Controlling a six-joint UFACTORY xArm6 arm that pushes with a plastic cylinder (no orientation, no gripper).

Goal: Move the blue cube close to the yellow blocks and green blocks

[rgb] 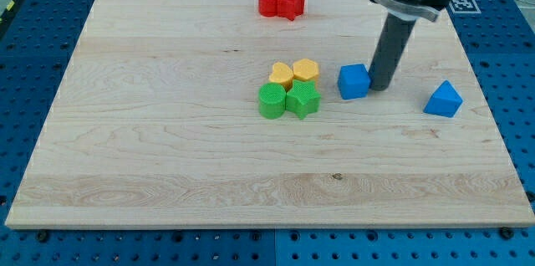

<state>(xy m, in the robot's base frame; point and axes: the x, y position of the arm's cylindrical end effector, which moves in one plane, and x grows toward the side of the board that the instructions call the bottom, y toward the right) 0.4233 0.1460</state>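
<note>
Here, the pale wooden board that serves as the surface [167, 149] fills most of the frame, and around it a blue perforated table [25, 65] shows on every side. There is no hand on this arm, only a straight dark rod; my tip [380, 88] stands on the surface just at the right side of the small blue cube [354, 81], touching it or nearly so; the exact contact I cannot tell.

The blue cube lies right of centre, near a tight cluster but apart from it, with a narrow strip of bare wood between. In this cluster the yellow heart-like block [282, 74] and the yellow hexagon-like block [306, 70] sit side by side, and directly below them the green round block [272, 99] and the green star-shaped block [303, 99], all touching one another.

At the right, well apart from the cube, a blue triangular block [443, 99] sits close to the board's right edge. Near the top edge, two red blocks [281, 2] are pressed together; the right one looks like a star, the left one is hard to make out.

The whole left part and the lower part of the surface are open wood. The upper part of the arm is cut off by the frame's top.
</note>
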